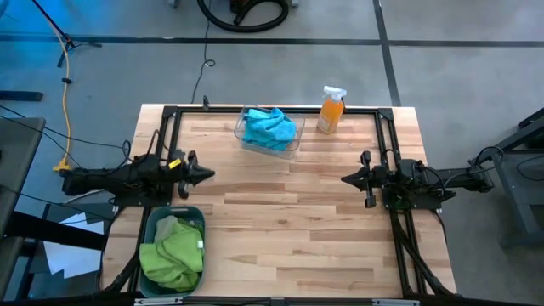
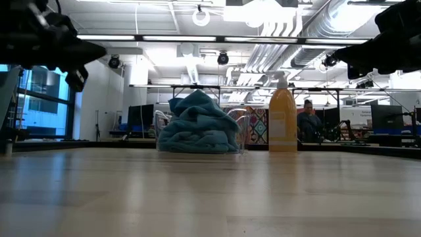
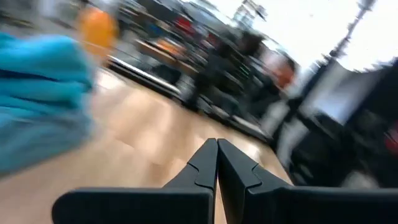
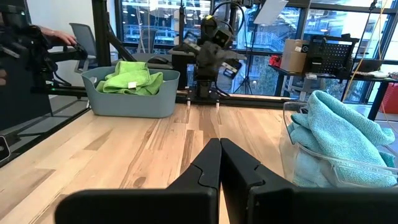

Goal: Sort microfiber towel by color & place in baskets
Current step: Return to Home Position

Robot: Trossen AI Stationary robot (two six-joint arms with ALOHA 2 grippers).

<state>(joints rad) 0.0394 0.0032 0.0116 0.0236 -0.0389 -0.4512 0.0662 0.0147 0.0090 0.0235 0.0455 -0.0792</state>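
Blue towels heaped in clear bin off ahead of right gripper, green towels in teal bin beside left gripper, both grippers pinched closed, nothing held.

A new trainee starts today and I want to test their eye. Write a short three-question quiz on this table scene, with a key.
1. True or false: the blue towels lie in the clear bin.
2. What stands on the table beside the clear bin?
A) an orange spray bottle
B) a coffee mug
C) a roll of tape
3. Fill in: the left gripper and the right gripper, each on its own side of the table, are both ___ and hold nothing.

Key: 1 true; 2 A; 3 shut.
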